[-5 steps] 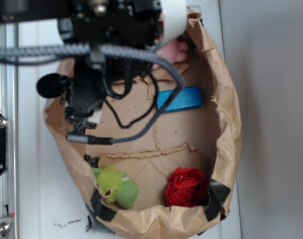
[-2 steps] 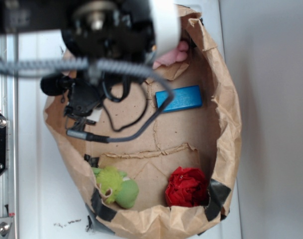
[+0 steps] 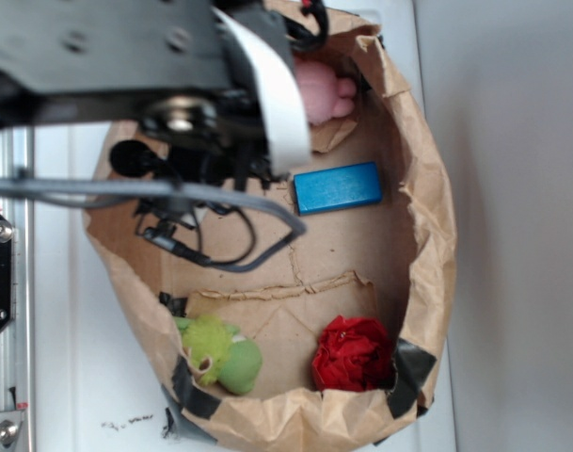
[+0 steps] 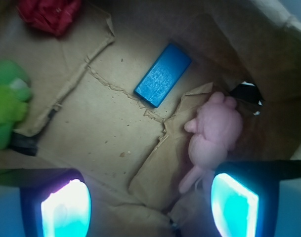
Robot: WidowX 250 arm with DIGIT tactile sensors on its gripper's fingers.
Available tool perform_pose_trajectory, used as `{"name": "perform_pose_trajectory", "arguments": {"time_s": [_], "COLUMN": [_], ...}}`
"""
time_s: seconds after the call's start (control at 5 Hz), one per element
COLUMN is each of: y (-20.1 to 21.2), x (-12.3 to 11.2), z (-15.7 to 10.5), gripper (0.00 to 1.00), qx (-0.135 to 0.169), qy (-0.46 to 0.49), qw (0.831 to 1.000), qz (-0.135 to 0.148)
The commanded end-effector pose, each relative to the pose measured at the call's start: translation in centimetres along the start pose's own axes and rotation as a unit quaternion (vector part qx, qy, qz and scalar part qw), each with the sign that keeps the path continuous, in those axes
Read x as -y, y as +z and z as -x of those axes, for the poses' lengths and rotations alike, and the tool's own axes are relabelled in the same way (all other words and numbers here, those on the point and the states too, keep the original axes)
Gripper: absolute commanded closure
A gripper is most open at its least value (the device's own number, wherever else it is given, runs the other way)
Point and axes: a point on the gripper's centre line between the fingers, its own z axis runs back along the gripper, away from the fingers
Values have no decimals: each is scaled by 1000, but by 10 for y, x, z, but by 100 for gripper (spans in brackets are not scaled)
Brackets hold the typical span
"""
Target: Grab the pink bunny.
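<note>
Since the earlier frame our arm swings over the bag's far end. Our gripper [image 4: 150, 207] hangs wide open, empty; the pink bunny [image 4: 212, 136] lies by the bag [image 3: 427, 235] wall, off-centre, so we risk pinching paper.

The pink bunny [image 4: 213, 136] is a small, pale plush lying flat on the brown paper floor [image 4: 91, 113] near one corner, plump body rounded, its short ears close together [image 3: 322, 89].
</note>
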Motion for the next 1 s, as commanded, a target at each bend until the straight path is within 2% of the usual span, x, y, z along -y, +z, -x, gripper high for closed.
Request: {"name": "perform_pose_trajectory", "arguments": {"time_s": [0.0,0.2,0.4,0.6,0.8], "y": [-11,-16,-31,-47,-59], "x": [-33,-37,-36,-35,-35], "z": [-18,-12,-9,-13,-15], "gripper": [0,0,0,0,0], "qx": [-17,-32,-40,-13,5], "qy": [-13,-19,-60,-148,-206], "qw": [1000,999,997,988,978], "qz": [10,17,40,47,28]}}
